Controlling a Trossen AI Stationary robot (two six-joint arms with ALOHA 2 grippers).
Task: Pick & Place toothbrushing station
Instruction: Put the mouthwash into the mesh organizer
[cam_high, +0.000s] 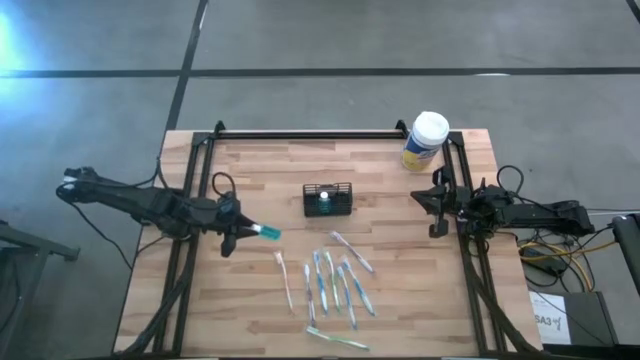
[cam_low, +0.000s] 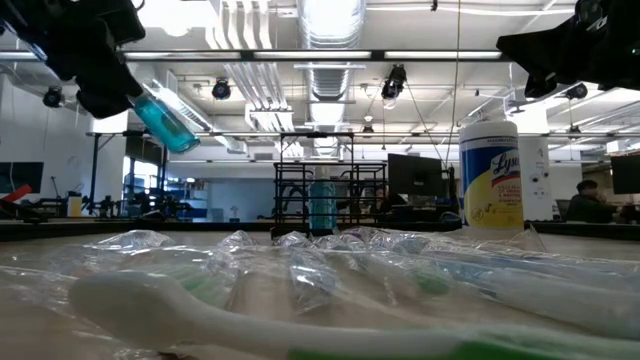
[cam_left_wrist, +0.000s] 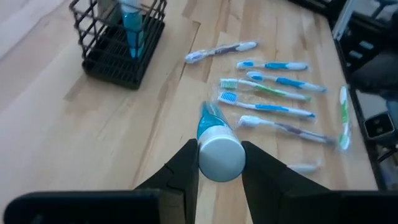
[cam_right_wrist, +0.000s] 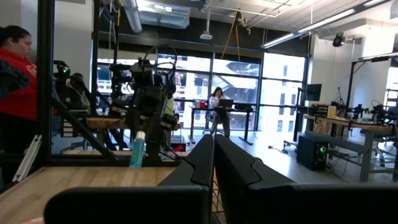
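The black caddy (cam_high: 328, 200) stands near the middle of the wooden table (cam_high: 250, 300). One blue tube (cam_high: 323, 203) stands up inside it, and the other slots look empty, though the wires hide part of them. The left gripper (cam_high: 236, 233) is to the left of the caddy, up off the table. Its fingers squeeze a small blue tube with a white cap (cam_left_wrist: 216, 142). A bunch of toothbrushes (cam_high: 335, 280) lies flat on the table in front of the caddy, well apart from it. A yellow canister with a white lid (cam_high: 425, 140) stands behind the caddy, toward the right. The right gripper (cam_high: 437, 203) waits to the right of the caddy, fingers pressed together, holding nothing.
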